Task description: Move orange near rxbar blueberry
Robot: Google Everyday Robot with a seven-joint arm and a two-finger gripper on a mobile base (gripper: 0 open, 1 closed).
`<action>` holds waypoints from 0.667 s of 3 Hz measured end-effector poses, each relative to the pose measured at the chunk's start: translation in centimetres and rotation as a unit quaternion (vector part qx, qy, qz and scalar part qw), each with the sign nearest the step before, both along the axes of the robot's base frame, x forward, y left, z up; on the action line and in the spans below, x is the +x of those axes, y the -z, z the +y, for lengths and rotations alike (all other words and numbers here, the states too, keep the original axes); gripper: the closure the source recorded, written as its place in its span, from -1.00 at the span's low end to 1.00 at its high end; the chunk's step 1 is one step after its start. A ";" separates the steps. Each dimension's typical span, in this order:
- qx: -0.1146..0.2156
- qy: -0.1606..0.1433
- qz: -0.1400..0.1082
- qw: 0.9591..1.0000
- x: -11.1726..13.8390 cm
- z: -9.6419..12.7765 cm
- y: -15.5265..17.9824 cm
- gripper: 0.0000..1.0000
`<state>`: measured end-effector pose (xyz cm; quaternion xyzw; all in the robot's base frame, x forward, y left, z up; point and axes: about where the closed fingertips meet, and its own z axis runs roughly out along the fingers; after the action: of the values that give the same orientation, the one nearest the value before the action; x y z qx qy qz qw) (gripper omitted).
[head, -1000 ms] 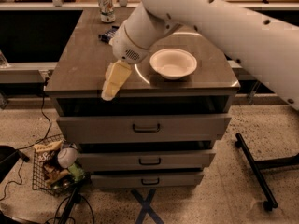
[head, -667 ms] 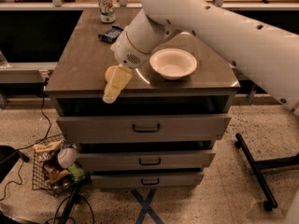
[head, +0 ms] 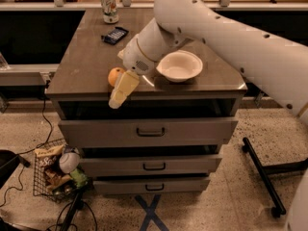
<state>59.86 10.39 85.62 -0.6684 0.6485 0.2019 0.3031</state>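
Note:
The orange sits near the front left edge of the brown cabinet top. My gripper hangs over the front edge right beside the orange, on its right side, and touches or nearly touches it. The rxbar blueberry, a flat dark blue bar, lies farther back on the cabinet top, well behind the orange. My white arm reaches in from the upper right and covers part of the top.
A white bowl stands right of the gripper. A green-and-white can stands at the back, behind the bar. Drawers lie below the top. A wire basket of items sits on the floor at left.
The orange, hidden behind the gripper before, now shows at the gripper's left. The gripper has shifted slightly right along the front edge.

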 end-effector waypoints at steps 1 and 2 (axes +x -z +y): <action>0.014 0.003 0.003 1.000 0.3 0.2 0.3 -0.79; 0.015 0.001 0.003 1.000 0.3 0.3 0.4 -0.31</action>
<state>60.14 10.72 85.18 -0.6621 0.6473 0.2137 0.3114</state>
